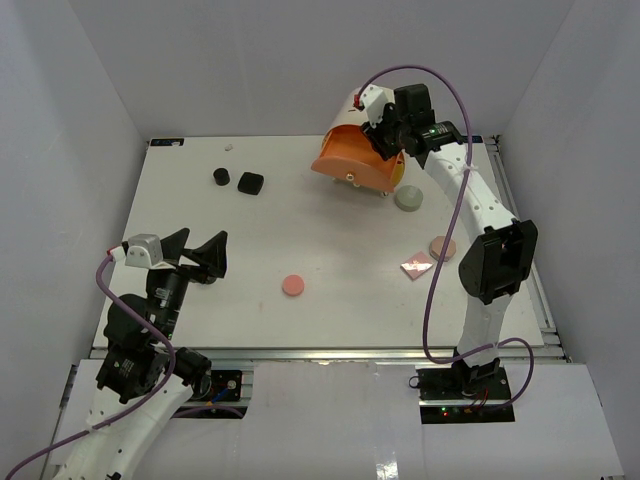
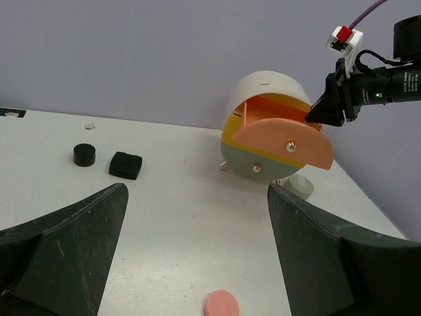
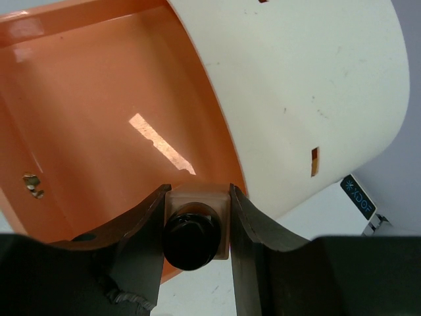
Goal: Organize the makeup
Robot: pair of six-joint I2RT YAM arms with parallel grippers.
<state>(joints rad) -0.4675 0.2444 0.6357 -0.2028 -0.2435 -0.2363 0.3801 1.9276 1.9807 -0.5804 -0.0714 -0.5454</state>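
My right gripper (image 3: 197,197) is shut on a tiny black-capped bottle (image 3: 195,232), holding it over the swung-out orange drawer (image 3: 99,118) of the cream cylindrical box (image 1: 372,112). On the table lie a pink round compact (image 1: 293,285), a tan compact (image 1: 442,246), a pink square palette (image 1: 417,266) and a grey-green compact (image 1: 408,198). A round black jar (image 1: 221,177) and a squarish black jar (image 1: 250,183) sit at the back left. My left gripper (image 1: 200,255) stands open and empty at the left, well short of the pink compact (image 2: 222,304).
The box lies on its side at the back of the table, its orange drawer (image 2: 283,141) open above a grey one. A small white scrap (image 1: 229,147) lies by the back edge. White walls close in the table on three sides.
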